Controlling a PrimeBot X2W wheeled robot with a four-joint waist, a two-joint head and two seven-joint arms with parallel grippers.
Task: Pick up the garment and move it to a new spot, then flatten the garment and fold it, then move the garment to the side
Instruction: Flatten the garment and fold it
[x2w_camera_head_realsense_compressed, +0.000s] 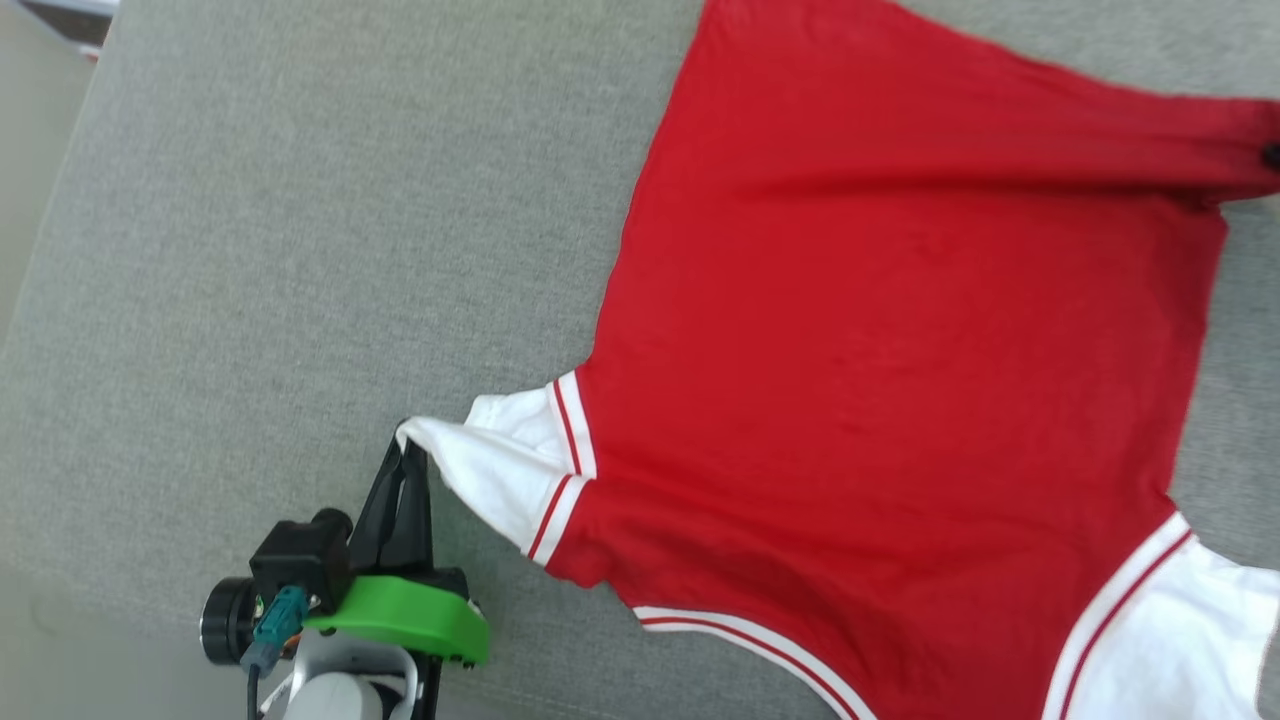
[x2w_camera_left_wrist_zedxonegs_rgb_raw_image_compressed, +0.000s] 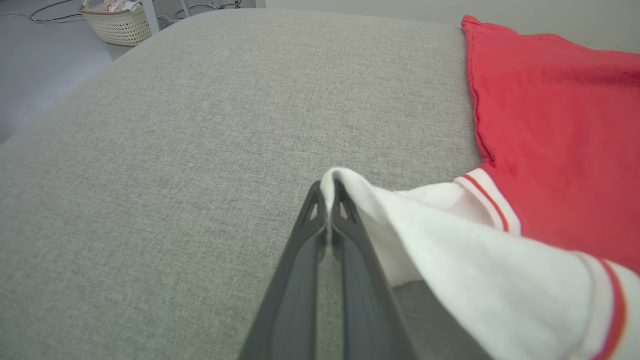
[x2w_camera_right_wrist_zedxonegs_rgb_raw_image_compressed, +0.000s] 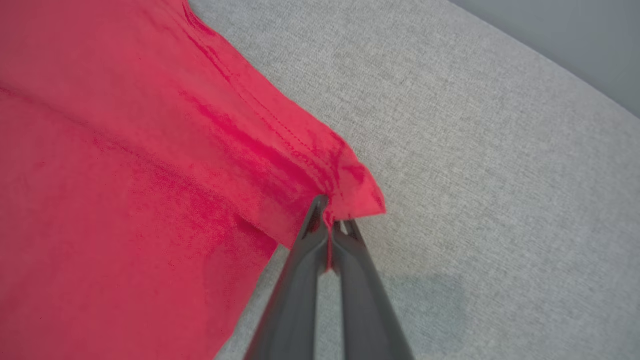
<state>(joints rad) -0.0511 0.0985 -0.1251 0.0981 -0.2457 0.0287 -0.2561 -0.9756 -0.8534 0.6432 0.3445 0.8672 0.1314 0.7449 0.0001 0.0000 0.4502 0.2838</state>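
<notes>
The red garment lies spread on the grey cushion, stretched between the left gripper, pinching a white sleeve tip, and the right gripper, pinching a red hem corner. Both bites look thin, so a hard tug could slip one free.

red garment, white sleeves, spread flat, two corners lifted
</notes>
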